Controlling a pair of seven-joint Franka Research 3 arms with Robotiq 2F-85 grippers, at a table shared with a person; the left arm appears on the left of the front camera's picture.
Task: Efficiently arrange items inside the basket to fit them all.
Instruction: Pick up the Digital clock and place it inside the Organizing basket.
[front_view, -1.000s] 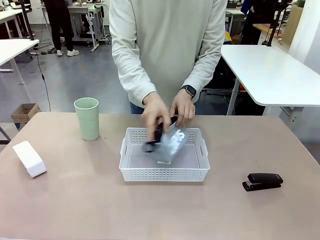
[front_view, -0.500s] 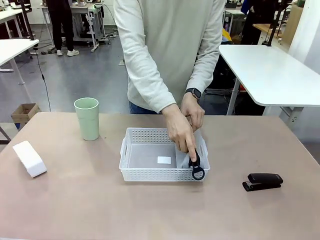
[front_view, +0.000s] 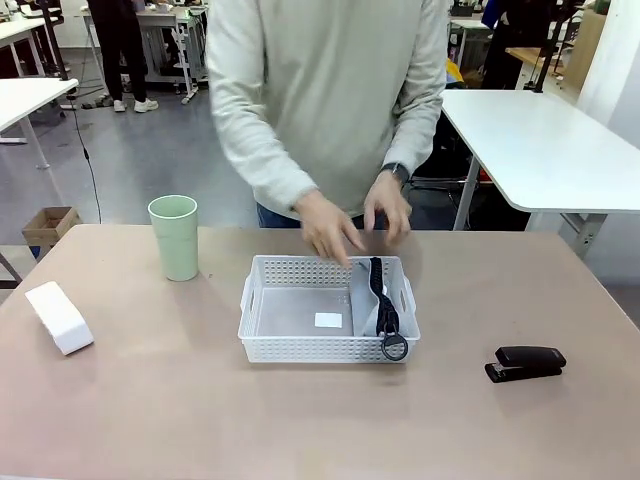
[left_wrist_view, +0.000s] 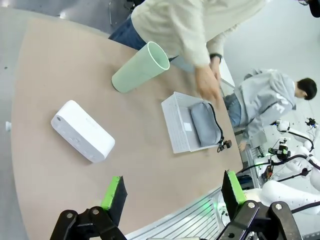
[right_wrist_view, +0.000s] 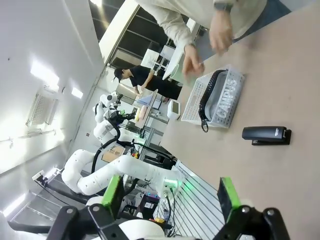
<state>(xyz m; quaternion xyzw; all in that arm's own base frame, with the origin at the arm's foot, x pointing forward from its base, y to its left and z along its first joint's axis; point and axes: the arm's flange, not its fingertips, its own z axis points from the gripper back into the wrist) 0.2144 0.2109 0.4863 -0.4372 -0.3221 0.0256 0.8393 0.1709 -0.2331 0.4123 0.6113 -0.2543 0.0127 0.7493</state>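
Note:
The white lattice basket (front_view: 310, 350) sits mid-table. A grey zip pouch (front_view: 365, 295) stands on edge along its right end, its black ring (front_view: 395, 347) hanging over the front rim. The person's hands (front_view: 330, 228) hover above the basket's far rim, touching nothing. A pale green tumbler (front_view: 175, 237) stands upright to the far left, a small white box (front_view: 58, 317) lies at the left edge, and a black stapler (front_view: 526, 363) lies to the right. My left gripper (left_wrist_view: 172, 192) is open over the table's near side, facing the box (left_wrist_view: 82, 131) and tumbler (left_wrist_view: 139, 67). My right gripper (right_wrist_view: 171, 195) is open, well short of the stapler (right_wrist_view: 266, 135) and the pouch (right_wrist_view: 225, 97).
The left two thirds of the basket floor (front_view: 295, 310) are bare except for a small white label (front_view: 328, 320). Bare tabletop (front_view: 200, 410) stretches along the near side. Other white tables (front_view: 540, 140) stand beyond the person.
The person carried the pouch from the basket's middle to its right end, stood it on edge, let go and drew both hands back upward. Neither of my grippers changed.

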